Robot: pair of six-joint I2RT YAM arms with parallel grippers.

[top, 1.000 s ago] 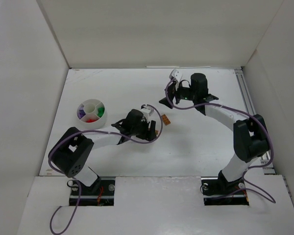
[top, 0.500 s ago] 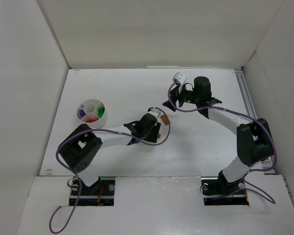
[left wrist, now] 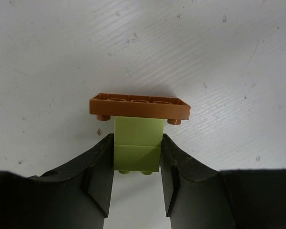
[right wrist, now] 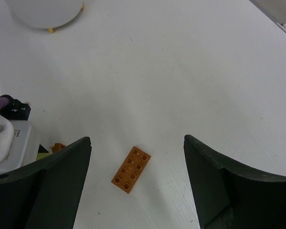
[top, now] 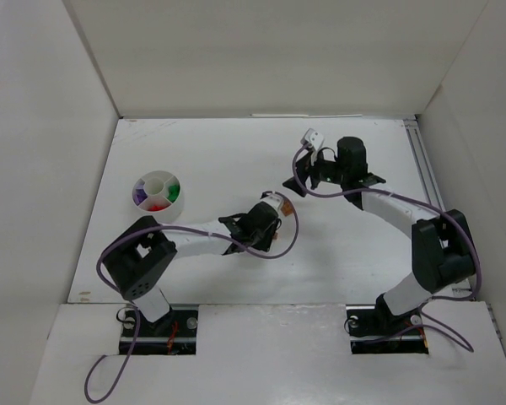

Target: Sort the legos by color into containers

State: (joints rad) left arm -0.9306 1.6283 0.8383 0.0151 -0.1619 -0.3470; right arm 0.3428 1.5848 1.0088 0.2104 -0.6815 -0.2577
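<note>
My left gripper point(left wrist: 137, 164) is shut on a pale green brick point(left wrist: 137, 143), its fingers point(left wrist: 97, 171) pressed to both sides. An orange-brown plate point(left wrist: 139, 106) is stuck across the brick's far end, and both rest on the table. In the top view the left gripper point(top: 268, 226) is at mid-table and hides this stack. My right gripper point(top: 302, 169) is open and empty, above and behind a loose orange-brown 2x4 brick point(right wrist: 131, 169), which also shows in the top view point(top: 288, 207). The round white cup point(top: 156, 196) at the left holds purple, green and red bricks in separate compartments.
The cup's underside edge point(right wrist: 45, 12) shows far off in the right wrist view, with the left wrist's white camera housing point(right wrist: 9, 138) at the frame's left. White walls enclose the table on three sides. A rail point(top: 422, 160) runs along the right edge.
My left gripper has closed on the pale green and orange-brown stack and now covers it. My right gripper has drawn back slightly to the right.
</note>
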